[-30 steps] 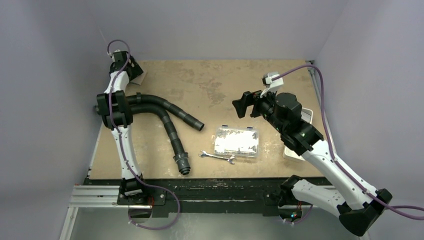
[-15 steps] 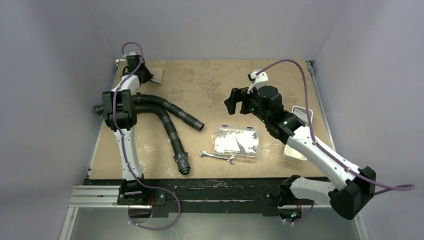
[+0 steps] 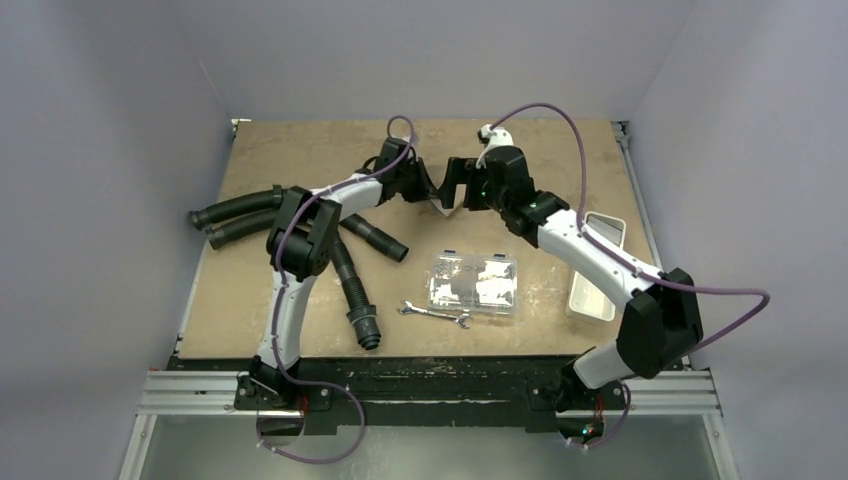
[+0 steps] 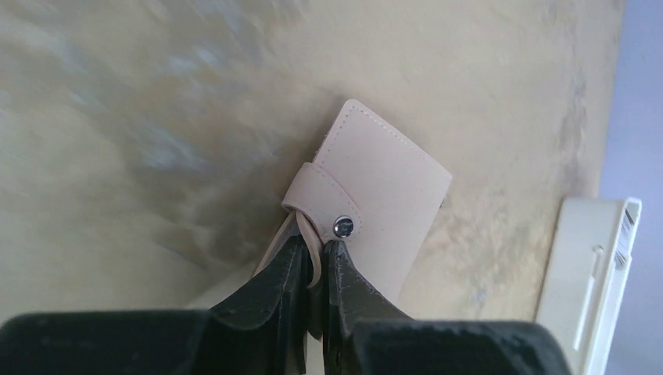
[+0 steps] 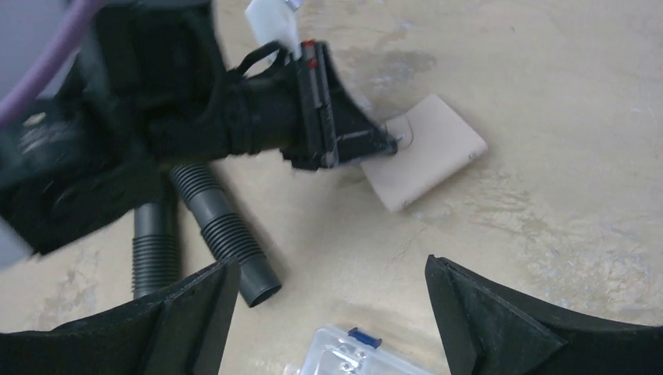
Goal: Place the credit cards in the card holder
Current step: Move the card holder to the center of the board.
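Card holder (image 4: 385,195), one, in left gripper (image 4: 314,259)

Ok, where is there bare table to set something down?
Bare: the far left corner beyond the hoses, the far right corner beyond the white tray, and the near left strip between the table edge and the hoses. Crowded: the middle, where the left gripper holds the card holder by the right gripper, then clear box and wrench.
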Robot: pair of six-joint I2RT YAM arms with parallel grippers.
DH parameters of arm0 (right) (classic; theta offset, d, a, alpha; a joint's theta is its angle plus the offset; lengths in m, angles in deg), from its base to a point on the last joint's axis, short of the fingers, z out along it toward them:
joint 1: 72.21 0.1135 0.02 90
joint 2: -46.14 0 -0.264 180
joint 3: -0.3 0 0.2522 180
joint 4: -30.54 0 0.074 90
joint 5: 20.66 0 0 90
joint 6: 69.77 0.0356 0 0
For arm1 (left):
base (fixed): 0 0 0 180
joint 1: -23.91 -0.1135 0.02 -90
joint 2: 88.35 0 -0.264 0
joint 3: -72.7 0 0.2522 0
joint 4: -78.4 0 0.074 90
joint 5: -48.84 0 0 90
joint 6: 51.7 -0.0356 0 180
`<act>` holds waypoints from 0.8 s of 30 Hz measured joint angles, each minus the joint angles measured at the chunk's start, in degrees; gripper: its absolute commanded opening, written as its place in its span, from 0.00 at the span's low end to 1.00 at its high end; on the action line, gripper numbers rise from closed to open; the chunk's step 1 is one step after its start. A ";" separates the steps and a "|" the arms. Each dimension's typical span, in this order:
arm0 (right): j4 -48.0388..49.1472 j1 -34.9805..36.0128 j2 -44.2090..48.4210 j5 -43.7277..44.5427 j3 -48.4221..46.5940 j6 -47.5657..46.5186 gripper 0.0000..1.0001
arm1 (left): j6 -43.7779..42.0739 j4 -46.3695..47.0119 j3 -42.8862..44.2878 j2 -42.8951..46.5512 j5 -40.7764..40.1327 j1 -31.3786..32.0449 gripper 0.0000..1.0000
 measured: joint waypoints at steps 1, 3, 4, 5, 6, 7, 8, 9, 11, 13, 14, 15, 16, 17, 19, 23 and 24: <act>0.11 -1.40 -1.05 -1.44 -0.37 0.90 0.96 | 0.26 0.00 -0.68 0.37 0.46 1.16 0.17; 0.66 -4.70 -3.17 -4.44 -0.52 2.78 0.89 | 1.05 -0.04 -1.77 0.98 1.16 2.38 0.33; 0.96 -6.43 -4.31 -5.92 -0.52 3.76 0.85 | 1.22 -0.31 -2.14 1.18 1.49 2.58 0.43; 1.42 -7.98 -5.49 -7.50 -0.52 4.68 0.81 | 1.25 -0.90 -2.25 1.25 1.68 2.56 0.50; 1.81 -9.18 -6.54 -8.87 -0.52 5.53 0.76 | 1.53 -1.53 -2.25 1.25 2.01 2.40 0.56; 2.36 -10.47 -7.80 -10.43 -0.52 6.40 0.72 | 1.01 -1.70 -2.01 1.31 2.54 2.27 0.60; 3.04 -11.67 -9.31 -11.91 -0.55 7.23 0.69 | 0.85 -2.38 -1.68 1.68 2.60 2.23 0.62; 3.63 -12.63 -10.84 -13.16 -0.55 7.96 0.69 | 0.24 -3.69 -1.31 2.12 2.27 2.23 0.63; 4.22 -13.77 -14.10 -15.15 -0.74 9.20 0.68 | -0.85 -5.79 -1.20 2.93 1.53 2.08 0.60; 4.52 -14.03 -16.74 -16.48 -1.03 9.99 0.68 | -2.21 -8.00 -1.20 3.63 0.39 1.92 0.50; 4.66 -14.03 -17.90 -16.96 -1.07 10.45 0.67 | -2.95 -9.11 -1.20 3.87 -0.42 1.90 0.48; 4.76 -14.10 -18.75 -17.55 -1.07 10.86 0.67 | -3.50 -10.14 -1.14 4.02 -1.25 1.90 0.47; 4.87 -14.23 -19.47 -18.14 -1.07 11.37 0.66 | -3.98 -11.32 -0.90 4.02 -1.86 1.90 0.46; 5.16 -14.36 -20.11 -18.67 -1.07 11.78 0.65 | -4.37 -12.33 -0.57 4.02 -2.54 1.88 0.46; 6.19 -14.71 -20.96 -20.11 -1.09 12.81 0.62 | -4.72 -14.21 -0.09 4.02 -3.54 1.86 0.51; 7.76 -15.56 -23.78 -22.60 -2.69 14.10 0.61 | -5.22 -15.96 0.85 4.07 -5.46 1.90 0.66; 8.13 -15.72 -24.44 -22.86 -2.99 14.29 0.61 | -5.51 -16.26 1.11 4.13 -6.10 1.92 0.66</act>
